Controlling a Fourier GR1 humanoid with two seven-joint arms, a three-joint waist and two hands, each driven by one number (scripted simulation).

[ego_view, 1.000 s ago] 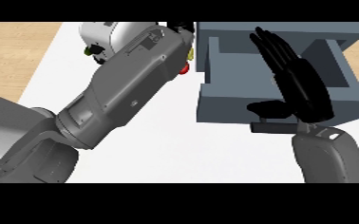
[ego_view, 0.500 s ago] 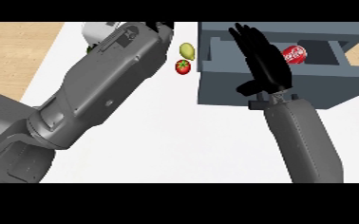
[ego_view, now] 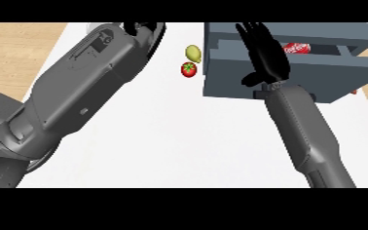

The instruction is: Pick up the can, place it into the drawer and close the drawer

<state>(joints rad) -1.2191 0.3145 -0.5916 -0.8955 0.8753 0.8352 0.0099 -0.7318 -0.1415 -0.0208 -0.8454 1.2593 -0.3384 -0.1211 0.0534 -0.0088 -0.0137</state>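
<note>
Two grey forearms come in from the lower edge over a white tabletop point(ego_view: 179, 136). The left forearm point(ego_view: 86, 92) is thick and close. It fills the lower left and slants up and to the right, toward the far side of the tabletop. The left hand point(ego_view: 144, 29) shows only as a small black shape at the top edge, mostly hidden by its own wrist, and it is not possible to tell whether it is open or closed.

The right forearm point(ego_view: 309, 136) rises from the lower right corner and leans a little to the left as it goes away from the viewer. The black right hand point(ego_view: 266, 58) is flat and open. Its fingers point(ego_view: 253, 36) are straight, close together and pointing away, and the thumb sticks out to the left near the wrist. The hand lies over the front part of a grey drawer point(ego_view: 230, 85) and holds nothing.

The drawer is open at the far right of the tabletop, with its inside in view. The red can point(ego_view: 297, 47) lies on its side inside it, just to the right of the right hand.

Left of the drawer, between the two hands, a small red tomato point(ego_view: 188, 69) sits on the tabletop. A yellow-green fruit point(ego_view: 193, 52) sits just beyond it.
</note>
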